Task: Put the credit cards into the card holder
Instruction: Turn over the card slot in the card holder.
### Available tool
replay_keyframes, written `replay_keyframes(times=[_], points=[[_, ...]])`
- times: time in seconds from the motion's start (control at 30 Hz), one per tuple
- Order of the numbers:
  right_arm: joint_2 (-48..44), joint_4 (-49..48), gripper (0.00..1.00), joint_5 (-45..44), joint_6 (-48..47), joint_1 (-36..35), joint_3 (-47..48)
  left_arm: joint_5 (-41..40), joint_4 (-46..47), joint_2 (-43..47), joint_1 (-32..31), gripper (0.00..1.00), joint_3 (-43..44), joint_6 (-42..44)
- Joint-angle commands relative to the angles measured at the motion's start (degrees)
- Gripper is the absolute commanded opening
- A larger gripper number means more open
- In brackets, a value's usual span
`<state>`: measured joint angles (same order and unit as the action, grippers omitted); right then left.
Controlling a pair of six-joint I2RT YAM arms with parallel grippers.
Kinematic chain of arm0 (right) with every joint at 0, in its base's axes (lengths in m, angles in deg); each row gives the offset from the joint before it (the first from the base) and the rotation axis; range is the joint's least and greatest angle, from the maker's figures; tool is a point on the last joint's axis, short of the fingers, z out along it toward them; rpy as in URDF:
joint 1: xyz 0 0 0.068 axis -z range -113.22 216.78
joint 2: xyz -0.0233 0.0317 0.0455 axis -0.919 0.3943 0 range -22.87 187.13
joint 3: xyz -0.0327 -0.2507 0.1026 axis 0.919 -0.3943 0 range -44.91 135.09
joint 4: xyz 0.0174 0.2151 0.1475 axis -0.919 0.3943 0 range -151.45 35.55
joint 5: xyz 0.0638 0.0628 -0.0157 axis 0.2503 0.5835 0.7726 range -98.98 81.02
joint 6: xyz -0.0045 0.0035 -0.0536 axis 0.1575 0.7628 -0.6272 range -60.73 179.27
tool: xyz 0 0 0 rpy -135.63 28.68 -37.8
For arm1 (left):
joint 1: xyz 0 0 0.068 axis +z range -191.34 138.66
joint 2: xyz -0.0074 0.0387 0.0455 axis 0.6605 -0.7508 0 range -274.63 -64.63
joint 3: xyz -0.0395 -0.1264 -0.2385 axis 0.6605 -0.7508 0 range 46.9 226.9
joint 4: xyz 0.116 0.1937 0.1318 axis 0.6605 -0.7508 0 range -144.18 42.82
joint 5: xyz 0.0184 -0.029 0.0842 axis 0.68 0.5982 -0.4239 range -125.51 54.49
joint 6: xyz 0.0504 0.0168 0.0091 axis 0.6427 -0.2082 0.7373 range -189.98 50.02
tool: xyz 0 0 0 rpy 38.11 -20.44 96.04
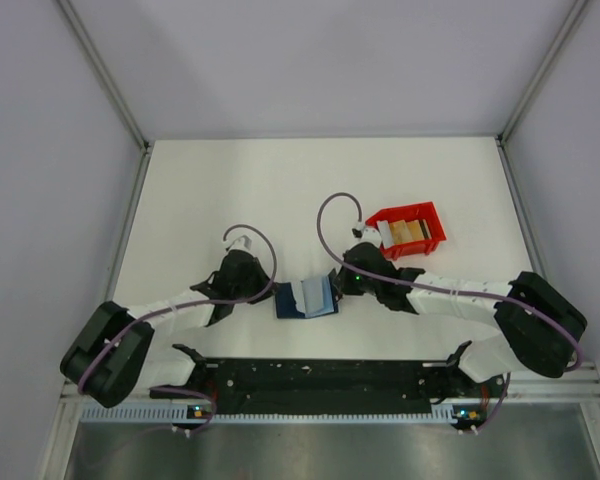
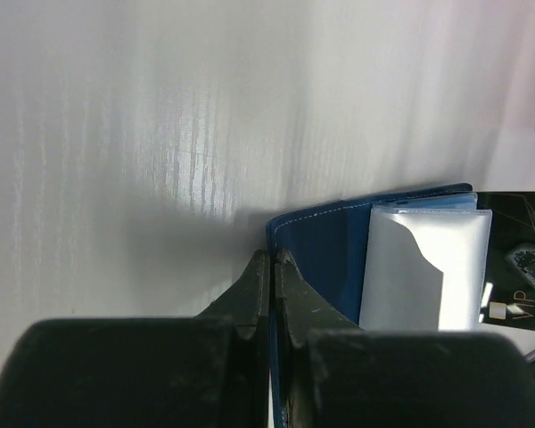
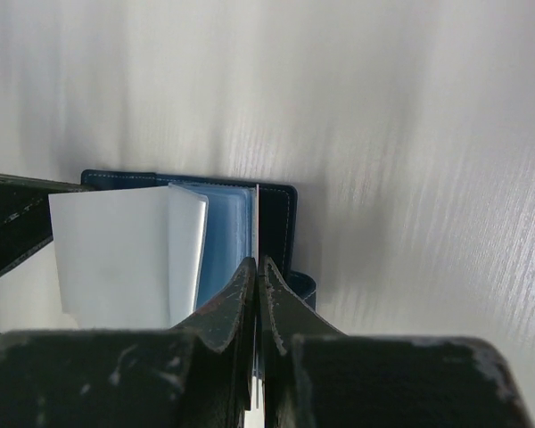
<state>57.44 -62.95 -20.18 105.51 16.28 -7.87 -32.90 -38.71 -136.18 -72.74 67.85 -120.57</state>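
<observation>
Card holder [image 1: 305,298] lies open mid-frame on the bench [image 1: 280,190], its long axis left to right, between both arms. The left arm [image 1: 180,310] has its jaws clamped on the navy cover's left edge. The right arm [image 1: 450,298] has its jaws closed on a thin sheet [image 3: 257,223] (card or sleeve, I cannot tell) over the holder's right half. Credit cards [image 1: 408,232] sit in the red bin [image 1: 438,235] at upper right, nearer the right arm.
</observation>
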Motion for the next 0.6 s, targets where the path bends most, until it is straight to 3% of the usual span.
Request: replay_keyframes(times=[0.0, 0.3, 0.57], points=[[-1.2, -3.2, 0.0, 1.9, 0.5, 0.6, -0.6, -3.8, -3.2, -1.3, -0.2, 0.0, 1.5, 3.8], [-4.5, -8.0, 0.0, 3.5, 0.8, 1.6, -3.0, -5.0, -5.8, -7.3, -0.2, 0.0, 5.0, 5.4], [-7.9, -5.6, 0.0, -0.7, 1.0, 1.7, -2.5, -3.3, -3.1, -7.3, -0.2, 0.0, 4.2, 5.1]])
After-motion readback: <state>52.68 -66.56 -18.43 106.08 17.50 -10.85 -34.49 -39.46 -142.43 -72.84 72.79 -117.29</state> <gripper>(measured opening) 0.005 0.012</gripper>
